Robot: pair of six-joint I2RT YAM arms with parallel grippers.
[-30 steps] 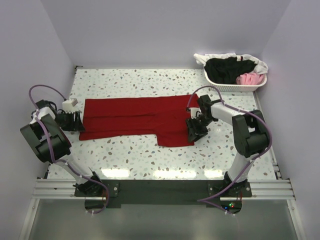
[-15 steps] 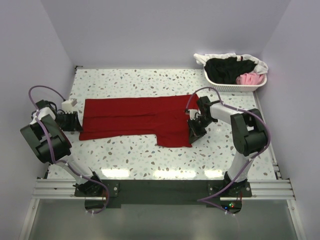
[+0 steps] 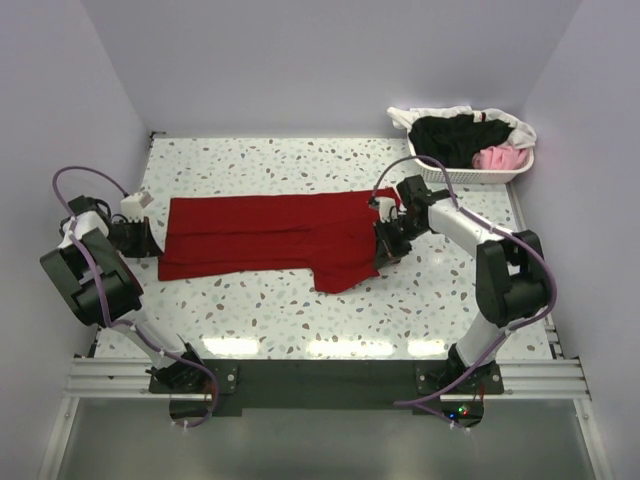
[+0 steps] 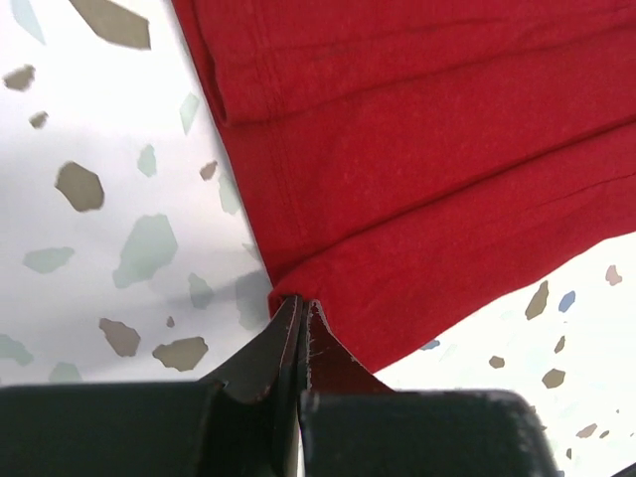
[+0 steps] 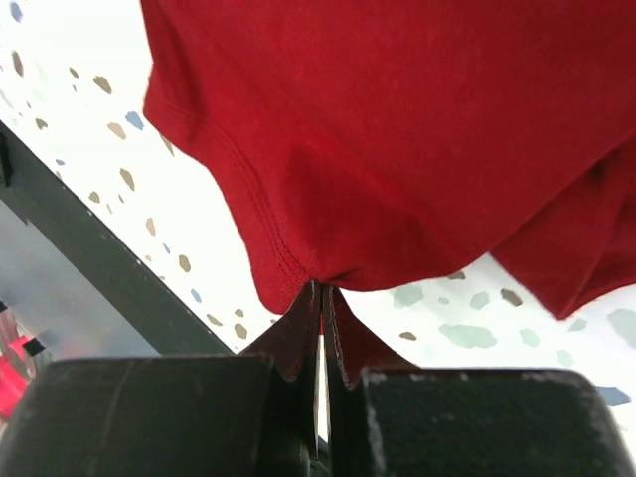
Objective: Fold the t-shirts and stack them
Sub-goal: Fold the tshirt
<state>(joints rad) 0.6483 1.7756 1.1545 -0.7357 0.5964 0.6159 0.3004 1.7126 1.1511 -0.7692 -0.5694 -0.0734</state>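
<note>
A dark red t-shirt [image 3: 270, 233] lies spread across the middle of the table, partly folded lengthwise. My left gripper [image 3: 150, 240] is shut on its left hem edge [image 4: 298, 288]. At the shirt's right end my right gripper [image 3: 384, 245] is shut on a sleeve hem [image 5: 298, 268] and holds that corner lifted off the table. Black [image 3: 455, 138], pink [image 3: 500, 157] and white [image 3: 430, 114] t-shirts lie heaped in the basket at the back right.
The white slotted basket [image 3: 470, 175] stands at the table's back right corner. The speckled table [image 3: 300, 310] ends in a dark rail at the near edge [image 3: 320, 375]. Walls close in on the left, right and back.
Both grippers have closed on the red shirt's ends. The right gripper has moved slightly up and left, lifting the sleeve corner. The left gripper has stayed in place at the hem.
</note>
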